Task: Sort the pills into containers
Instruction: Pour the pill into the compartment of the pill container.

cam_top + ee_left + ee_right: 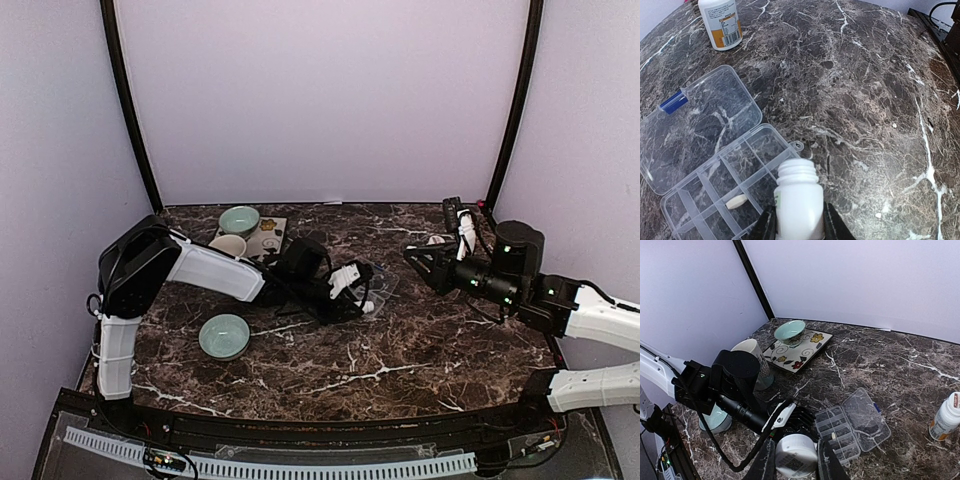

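The sorting looked barely begun. The pill box (705, 186) sat on the worktop (865, 100) just left of the left jaws, its lid (700, 120) swung flat open on the far side. Only one pale pill (736, 201) lay in a compartment close to those jaws, and the other compartments in view looked bare, so nearly all the filling remained. The left jaws were clamped on an open-necked bottle (799, 200), its neck pointing ahead of them at the box's near corner. The right jaws gripped a round white bottle (796, 456) cap, with the box ahead and slightly right of them. A capped bottle (720, 22) stood well ahead of the left jaws, untouched.
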You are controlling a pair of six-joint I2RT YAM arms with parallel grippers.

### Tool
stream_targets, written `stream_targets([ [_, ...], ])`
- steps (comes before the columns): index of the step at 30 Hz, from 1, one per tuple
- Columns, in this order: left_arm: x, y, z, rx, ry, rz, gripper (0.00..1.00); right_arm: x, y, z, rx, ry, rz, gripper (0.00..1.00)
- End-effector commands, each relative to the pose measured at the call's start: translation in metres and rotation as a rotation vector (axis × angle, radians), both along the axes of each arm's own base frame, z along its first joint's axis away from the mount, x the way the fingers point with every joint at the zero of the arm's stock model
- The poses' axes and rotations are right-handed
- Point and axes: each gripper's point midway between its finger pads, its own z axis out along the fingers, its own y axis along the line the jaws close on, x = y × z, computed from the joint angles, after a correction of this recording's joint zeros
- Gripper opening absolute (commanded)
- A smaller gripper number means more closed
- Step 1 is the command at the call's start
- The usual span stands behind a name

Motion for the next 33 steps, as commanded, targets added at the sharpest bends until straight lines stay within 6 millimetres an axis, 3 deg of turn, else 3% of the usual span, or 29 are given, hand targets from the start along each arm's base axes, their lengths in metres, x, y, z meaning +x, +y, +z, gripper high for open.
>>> stream_targets([
  [1,-0.0005,-0.0026,0.0011,0.024,-0.011,-0.008,0.0,0.0006,-0.0036,0.0003,0.013,0.002,-0.012,0.13],
  [33,0.005,-0.0038,0.0034,0.127,-0.08,0.017,0.0,-0.0003,-0.0027,-0.0015,0.012,0.01,-0.007,0.13],
])
